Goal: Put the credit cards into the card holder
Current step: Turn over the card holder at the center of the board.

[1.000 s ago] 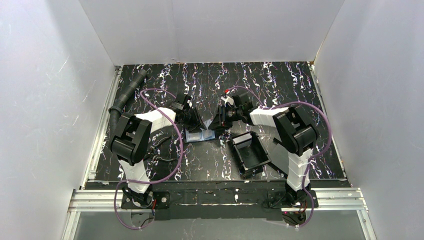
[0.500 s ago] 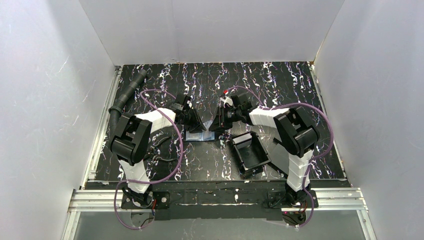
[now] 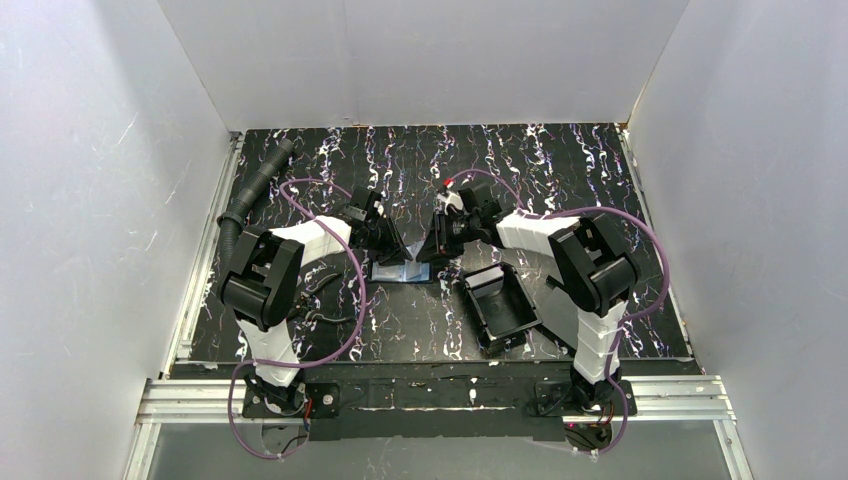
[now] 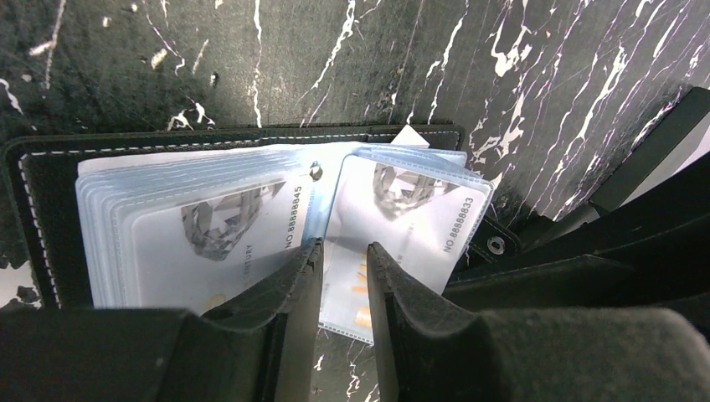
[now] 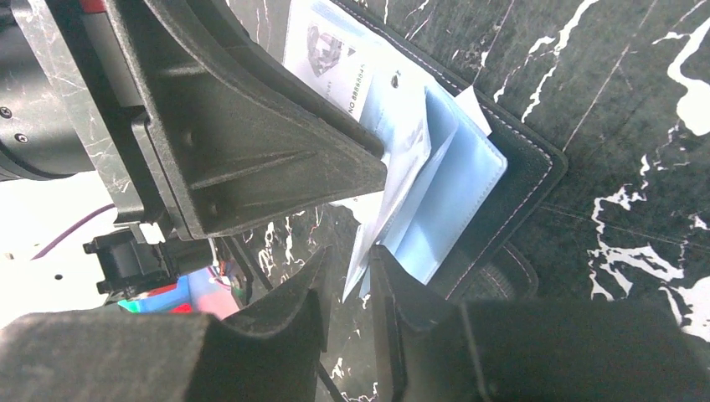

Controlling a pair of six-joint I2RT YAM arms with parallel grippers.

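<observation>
Plastic sleeves (image 4: 201,218) fan up out of the card holder (image 3: 400,271), which lies spread open and flat on the marbled table (image 3: 560,170), just left of the far-left corner of the black tray (image 3: 476,318). Its black stitched cover faces down and its pale blue inside faces up.

Two sleeves show cards with a grey emblem and a printed number. One card (image 4: 226,234) is in the stack on the side away from the tray. The other card (image 4: 402,218) is in a sleeve tilted up toward the tray side. A snap tab (image 4: 496,244) sticks out from the holder's edge nearest the tray.

The left gripper (image 4: 343,251) comes down over the holder's middle from the side away from the tray. Its fingers stand a narrow gap apart, and the inner edge of the tilted sleeve shows through that gap. Whether they pinch the sleeve or only hover over it cannot be told.

The right gripper (image 5: 349,260) reaches in from just beyond the tray's far-left corner. Its fingers are slightly open, and the free edges of a few raised sleeves run down into the slit between them, but it does not pinch those sleeves. The tray sits apart from both grippers.
</observation>
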